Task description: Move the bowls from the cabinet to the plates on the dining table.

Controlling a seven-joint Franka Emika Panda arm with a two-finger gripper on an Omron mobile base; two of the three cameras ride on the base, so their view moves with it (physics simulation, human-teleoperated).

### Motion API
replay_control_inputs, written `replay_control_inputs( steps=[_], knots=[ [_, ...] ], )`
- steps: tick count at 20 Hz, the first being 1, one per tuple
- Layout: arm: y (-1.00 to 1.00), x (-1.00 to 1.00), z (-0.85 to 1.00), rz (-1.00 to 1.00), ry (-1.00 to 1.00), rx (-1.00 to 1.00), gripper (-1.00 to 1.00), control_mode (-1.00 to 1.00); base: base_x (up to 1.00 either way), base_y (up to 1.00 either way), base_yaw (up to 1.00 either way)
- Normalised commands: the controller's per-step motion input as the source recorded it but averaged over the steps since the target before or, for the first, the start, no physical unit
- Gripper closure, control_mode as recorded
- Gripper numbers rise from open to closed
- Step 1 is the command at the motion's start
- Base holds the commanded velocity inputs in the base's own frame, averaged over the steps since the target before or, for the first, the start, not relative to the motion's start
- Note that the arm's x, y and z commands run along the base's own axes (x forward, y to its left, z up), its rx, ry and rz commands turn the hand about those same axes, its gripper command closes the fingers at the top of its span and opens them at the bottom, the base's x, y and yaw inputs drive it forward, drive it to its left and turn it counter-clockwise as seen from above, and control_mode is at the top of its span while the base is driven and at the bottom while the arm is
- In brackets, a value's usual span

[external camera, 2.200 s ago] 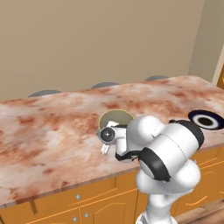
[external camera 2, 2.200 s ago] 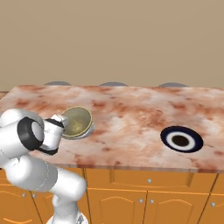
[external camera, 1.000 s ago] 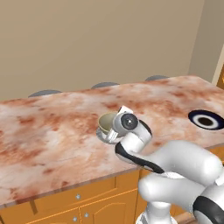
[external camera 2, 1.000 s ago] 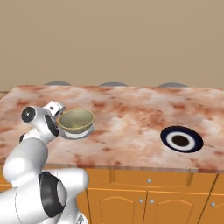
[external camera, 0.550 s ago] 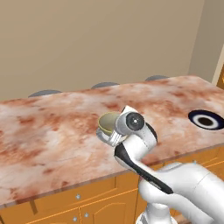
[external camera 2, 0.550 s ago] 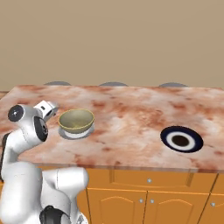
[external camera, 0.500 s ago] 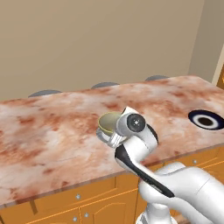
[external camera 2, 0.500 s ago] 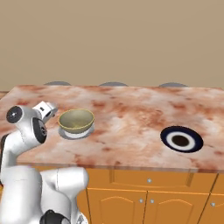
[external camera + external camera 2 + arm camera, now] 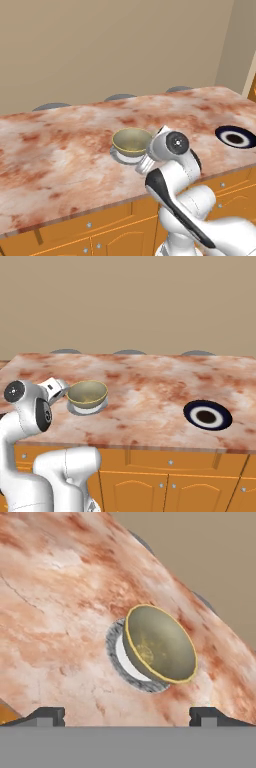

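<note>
- Now sitting upright on the pale plate (image 9: 84,407) at the counter (image 9: 60,150) near edge: one bowl (image 9: 131,141), released.
- Backing off beside the bowl's rim: hand (image 9: 127,713), fingertips spread wide, holding nothing.
- Lying well apart to the right, bare: dark plate (image 9: 207,415).
- Judging one delivery complete; second bowl still owed from the cabinet to the dark plate.

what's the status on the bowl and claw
Claw open, clear of bowl. Bowl sits on pale plate, dining table. Dark plate bare. Nothing in the way.
</note>
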Motion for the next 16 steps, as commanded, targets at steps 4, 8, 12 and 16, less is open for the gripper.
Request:
replay_control_inputs(
  steps=[4,8,12,16],
  knots=[
    [-0.42,-0.37,0.18,-0.13,0.0,0.33,-1.0,-1.0,0.0,0.0,0.0],
    [-0.34,-0.43,0.05,-0.12,0.0,0.32,-1.0,-1.0,0.0,0.0,0.0],
    [-0.23,-0.43,0.0,-0.1,0.0,0.24,-1.0,-1.0,0.0,0.0,0.0],
    [-0.12,-0.23,0.0,-0.03,0.0,0.12,-1.0,-1.0,0.0,0.0,0.0]
  ],
)
